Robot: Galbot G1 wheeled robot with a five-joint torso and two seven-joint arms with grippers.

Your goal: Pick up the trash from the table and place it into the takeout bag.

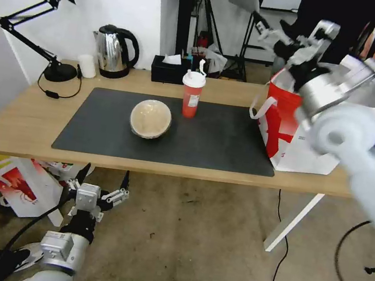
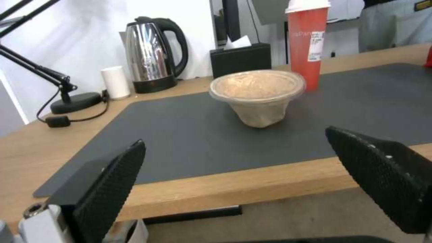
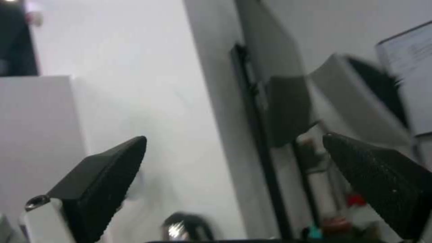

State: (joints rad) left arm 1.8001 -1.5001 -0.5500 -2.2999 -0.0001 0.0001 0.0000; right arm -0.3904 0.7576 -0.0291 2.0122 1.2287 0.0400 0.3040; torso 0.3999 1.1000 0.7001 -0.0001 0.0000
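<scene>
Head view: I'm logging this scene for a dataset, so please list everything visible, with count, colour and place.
Table: 1, light wood, white legs, across the middle.
Mat: 1, dark grey, on the table.
Lidded bowl: 1, tan, on the mat, left of centre.
Cup with lid and straw: 1, red with white lid, on the mat behind the bowl.
Takeout bag: 1, white and red, table's right end.
Tissue box: 1, black, back edge.
Kettle: 1, steel and black, back left.
Small cup: 1, white, beside the kettle.
Desk lamp: 1, black, left end.
Printed bag: 1, red and white, on the floor under the table.
Left gripper: open, low before the table edge.
Right gripper: open, raised above the takeout bag.
</scene>
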